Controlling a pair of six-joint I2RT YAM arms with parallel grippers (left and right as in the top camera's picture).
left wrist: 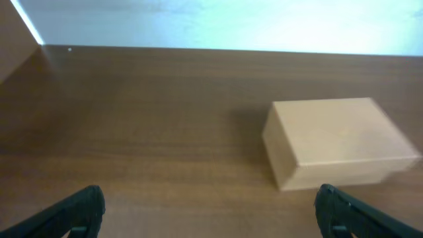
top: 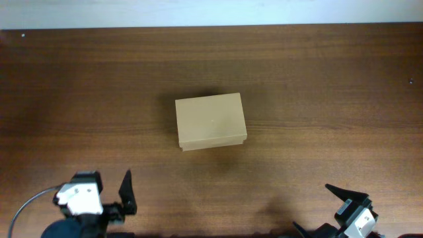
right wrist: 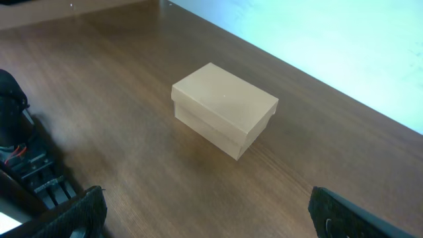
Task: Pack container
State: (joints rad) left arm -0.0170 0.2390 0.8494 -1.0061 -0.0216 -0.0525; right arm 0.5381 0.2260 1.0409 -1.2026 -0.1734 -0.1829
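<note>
The lidded box (top: 211, 121) sits mid-table (top: 317, 79), well ahead of both arms.

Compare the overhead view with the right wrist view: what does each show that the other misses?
Only overhead: the cardboard box from nearly straight above. Only right wrist: the box's short end wall. Both: the closed box on the wooden table, the left hand, and the open right hand, clear of the box.
</note>
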